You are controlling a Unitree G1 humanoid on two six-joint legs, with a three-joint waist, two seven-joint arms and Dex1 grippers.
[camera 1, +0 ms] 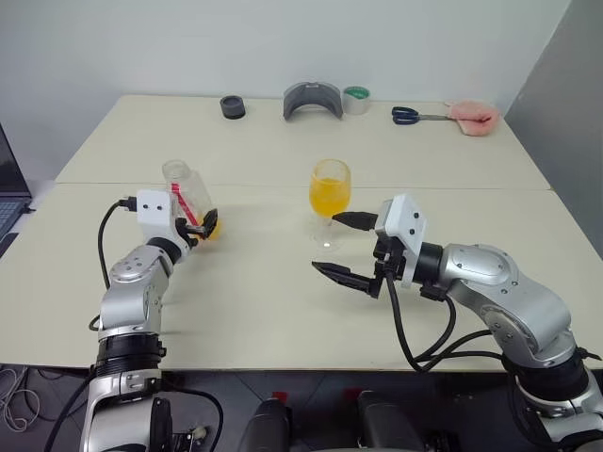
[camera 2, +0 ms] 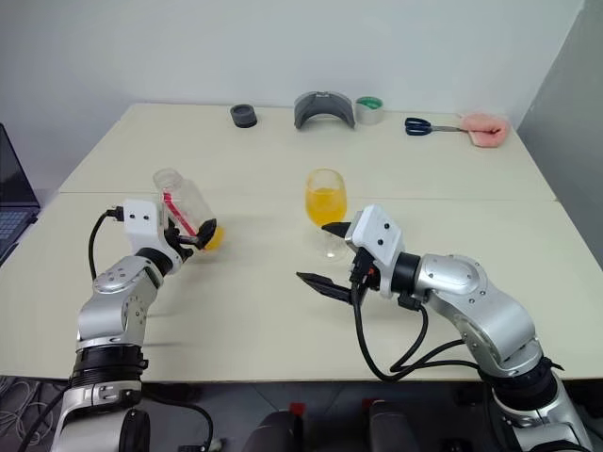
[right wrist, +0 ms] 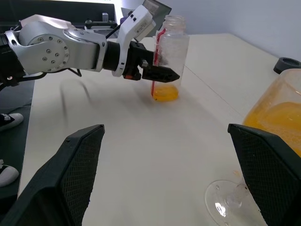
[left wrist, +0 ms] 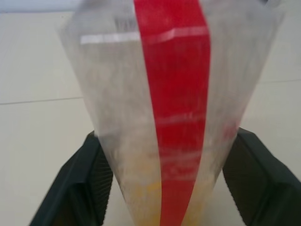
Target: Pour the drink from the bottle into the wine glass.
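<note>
Both arms show rounded silver-grey shells with black rings at the joints, and screw heads dot the left arm's [right wrist: 51, 47] round housing. Each wrist carries a white boxy camera block [camera 1: 403, 224], with black cables looping from it back along the forearm. The fingers [right wrist: 77, 165] are matte black wedges with fine ribbed pads.

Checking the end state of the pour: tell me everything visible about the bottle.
The bottle is small, clear plastic with a red vertical label stripe and an open, capless wide neck. It is held above the table with only a little orange drink left at its base, leaning slightly. The left gripper brackets its lower body with fingers on both sides.
</note>
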